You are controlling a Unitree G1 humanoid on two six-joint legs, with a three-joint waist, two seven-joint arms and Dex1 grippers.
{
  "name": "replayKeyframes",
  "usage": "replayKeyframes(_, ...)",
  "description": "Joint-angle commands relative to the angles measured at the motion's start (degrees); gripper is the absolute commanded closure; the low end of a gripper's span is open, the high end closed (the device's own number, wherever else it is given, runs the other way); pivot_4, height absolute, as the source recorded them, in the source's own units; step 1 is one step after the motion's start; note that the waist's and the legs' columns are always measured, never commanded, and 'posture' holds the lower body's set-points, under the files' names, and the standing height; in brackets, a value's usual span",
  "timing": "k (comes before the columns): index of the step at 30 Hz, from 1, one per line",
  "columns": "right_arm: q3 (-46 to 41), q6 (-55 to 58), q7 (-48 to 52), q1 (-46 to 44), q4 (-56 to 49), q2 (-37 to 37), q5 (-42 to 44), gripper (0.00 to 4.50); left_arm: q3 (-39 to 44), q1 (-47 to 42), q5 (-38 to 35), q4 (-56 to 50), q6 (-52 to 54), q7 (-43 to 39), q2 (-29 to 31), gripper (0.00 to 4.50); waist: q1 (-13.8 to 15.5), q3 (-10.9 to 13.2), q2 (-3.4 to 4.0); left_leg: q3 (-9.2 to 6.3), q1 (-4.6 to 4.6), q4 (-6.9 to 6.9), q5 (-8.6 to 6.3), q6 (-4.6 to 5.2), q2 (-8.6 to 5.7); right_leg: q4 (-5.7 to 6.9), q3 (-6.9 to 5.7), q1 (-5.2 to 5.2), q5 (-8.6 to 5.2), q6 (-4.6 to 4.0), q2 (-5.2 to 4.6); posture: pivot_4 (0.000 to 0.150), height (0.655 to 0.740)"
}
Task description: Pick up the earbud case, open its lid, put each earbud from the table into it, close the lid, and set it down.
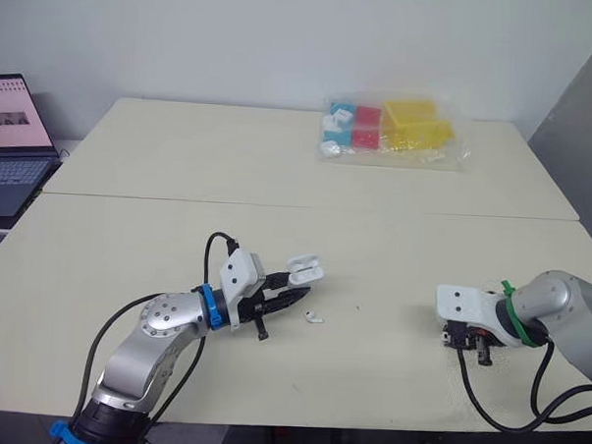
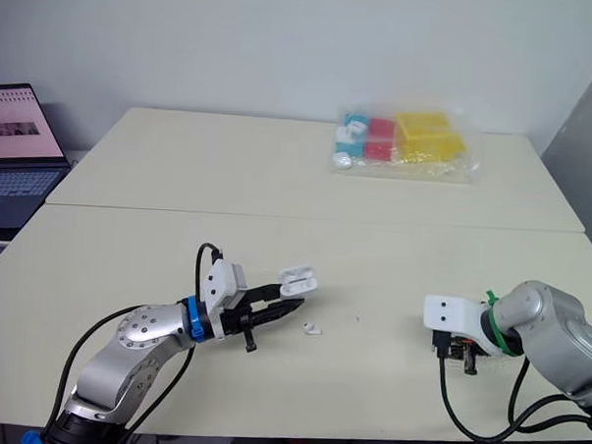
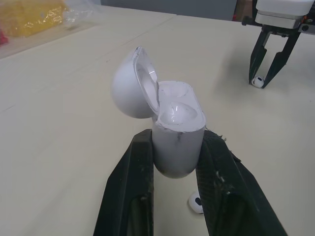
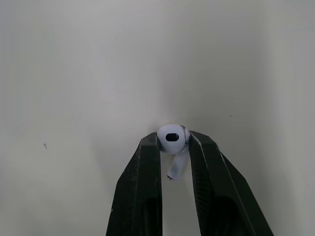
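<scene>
left gripper (image 1: pixel 291 297) clamped on the earbud case (image 3: pixel 179 123), lid (image 3: pixel 130 88) flipped open, held above the desk (image 1: pixel 387 383) mid-width toward the near edge. loose earbud (image 1: pixel 313 317) lies just beside its fingertips (not touching). right gripper (image 4: pixel 175 143) pinches second earbud (image 4: pixel 172 136) at the desk surface, toward the near right corner

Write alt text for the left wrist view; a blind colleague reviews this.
The left gripper holds the white earbud case, lid open. A loose earbud lies on the table nearby; farther off, the right gripper pinches a second earbud.
</scene>
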Motion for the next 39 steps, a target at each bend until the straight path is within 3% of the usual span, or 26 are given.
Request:
replayKeyframes(1, -0.1, 0.3, -0.2, -0.5, -0.4, 0.3, -1.0, 4.07, 0.0, -0.5, -0.3, -2.1, -0.6, 0.1, -0.2, 3.70, 0.0, 0.0, -0.01, 0.00, 0.00, 0.00, 0.00, 0.00, 0.00, 0.00, 0.00, 0.00, 0.00, 0.00, 0.00, 0.150, 0.7400)
replayKeyframes(7, -3.3, 0.8, 0.7, -0.6, -1.4, -0.3, 1.2, 4.07, 0.3, -1.3, -0.5, -1.8, -0.3, 0.0, -0.1, 3.70, 0.0, 0.0, -0.01, 0.00, 0.00, 0.00, 0.00, 0.00, 0.00, 0.00, 0.00, 0.00, 0.00, 0.00, 0.01, 0.150, 0.7400)
replayKeyframes(10, -11.3, 0.9, 1.7, -1.9, -4.1, 1.4, 8.1, 4.07, 0.9, -2.9, -2.4, -2.2, 1.2, -0.4, -0.2, 3.70, 0.0, 0.0, 0.01, 0.01, -0.03, -0.01, 0.00, 0.00, -0.01, 0.00, 0.00, -0.02, 0.00, 0.00, 0.00, 0.150, 0.7400)
replayKeyframes(14, -21.4, 3.4, -1.6, -4.6, -8.0, 10.0, 18.4, 4.07, 0.7, -5.4, -4.5, -2.4, 2.9, -0.5, -1.2, 3.70, 0.0, 0.0, 0.00, -0.06, -0.05, -0.01, 0.00, 0.00, 0.02, 0.00, 0.00, -0.02, 0.00, 0.00, 0.08, 0.150, 0.7400)
replayKeyframes(20, -28.1, 5.5, -16.0, -7.6, -12.7, 29.2, 27.4, 4.07, 1.3, -8.8, -7.3, -1.6, 5.4, 0.8, -3.6, 3.70, 0.0, 0.0, -0.04, -0.12, -0.15, 0.02, 0.00, 0.00, -0.01, 0.00, -0.02, -0.02, 0.00, 0.00, 0.06, 0.150, 0.7400)
replayKeyframes(28, -25.8, 0.0, -28.7, -6.2, -14.1, 41.5, 27.6, 4.07, 1.1, -10.5, -7.9, 0.2, 5.3, 0.3, -5.0, 3.70, 0.0, 0.0, -0.02, -0.11, -0.17, 0.00, 0.00, 0.00, -0.01, -0.01, -0.01, -0.03, 0.01, 0.00, 0.05, 0.150, 0.7400)
replayKeyframes(39, -18.7, -7.5, -31.9, -6.7, -9.6, 44.1, 23.7, 4.07, 2.0, -12.1, -9.5, 0.7, 6.8, 0.5, -6.2, 3.70, 0.0, 0.0, -0.03, -0.13, -0.14, -0.01, 0.00, 0.00, 0.00, 0.03, -0.01, -0.03, 0.01, -0.01, 0.10, 0.150, 0.7400)
